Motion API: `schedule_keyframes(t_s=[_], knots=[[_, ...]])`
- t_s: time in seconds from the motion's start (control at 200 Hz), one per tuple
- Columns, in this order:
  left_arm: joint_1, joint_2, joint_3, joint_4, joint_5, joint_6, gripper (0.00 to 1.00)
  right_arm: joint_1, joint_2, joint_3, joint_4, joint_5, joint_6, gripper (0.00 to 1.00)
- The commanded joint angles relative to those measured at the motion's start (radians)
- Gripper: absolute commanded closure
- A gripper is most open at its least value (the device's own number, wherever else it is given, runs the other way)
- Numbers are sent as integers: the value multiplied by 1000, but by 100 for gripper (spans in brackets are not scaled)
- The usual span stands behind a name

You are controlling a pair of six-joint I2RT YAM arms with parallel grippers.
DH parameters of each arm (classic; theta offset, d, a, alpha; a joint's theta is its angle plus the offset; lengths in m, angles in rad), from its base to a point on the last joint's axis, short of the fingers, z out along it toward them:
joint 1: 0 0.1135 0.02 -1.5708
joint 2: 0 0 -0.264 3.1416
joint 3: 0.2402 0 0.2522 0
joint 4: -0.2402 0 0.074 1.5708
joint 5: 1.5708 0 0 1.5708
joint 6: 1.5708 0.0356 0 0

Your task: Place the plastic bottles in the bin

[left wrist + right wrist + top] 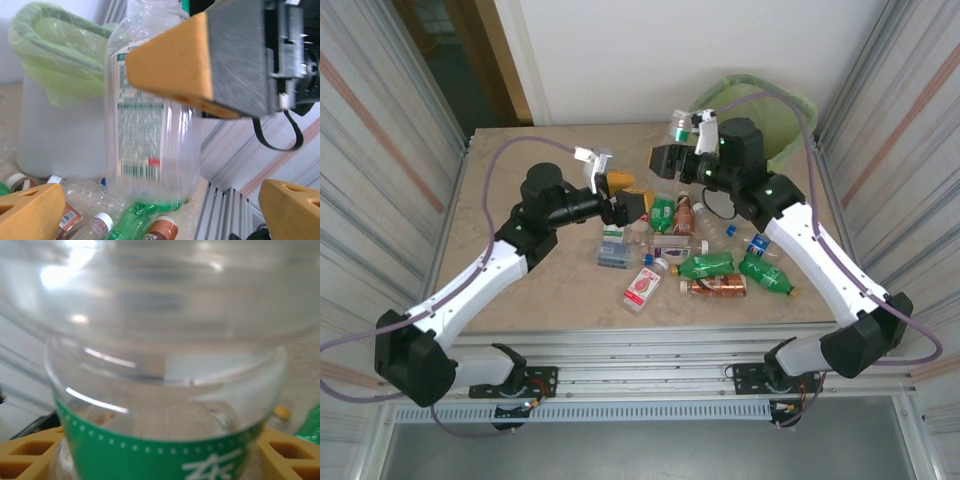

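Observation:
A clear plastic bottle (150,125) with a white and green label stands upright in the air over the table. My right gripper (160,460) is shut on it, with an orange finger (175,60) pressed on its upper side. In the right wrist view the same bottle (165,390) sits between both orange fingers. My left gripper (162,200) is open, its fingers spread wide on either side below the bottle, not touching it. In the top view, the left gripper (625,195) and right gripper (660,168) meet over the pile. The bin (790,105), lined with a green bag, stands at the far right corner.
Several bottles lie on the table in front of the grippers: green ones (705,265) (765,272), a brown one (718,286), one with a red label (642,285). Corrugated walls close in both sides. The bin (55,125) is behind the held bottle.

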Motion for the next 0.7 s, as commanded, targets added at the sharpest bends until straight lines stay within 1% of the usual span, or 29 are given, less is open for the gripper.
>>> schedule_keyframes(t_s=[0.0, 0.15, 0.326, 0.456, 0.696], knots=[[-4, -74, -22, -26, -95, 83, 1, -68, -56, 73, -78, 43, -50, 57], [-4, -140, -78, -50, -234, 162, 1, -185, -92, 103, -124, 79, -66, 56], [-1, -187, -93, -132, -388, 249, 1, -300, -114, 136, -177, 122, -92, 55], [1, -197, -91, -159, -433, 270, 1, -370, -106, 155, -201, 152, -133, 54], [9, -208, -116, -175, -442, 250, 1, -455, -17, 236, -249, 147, -197, 54]])
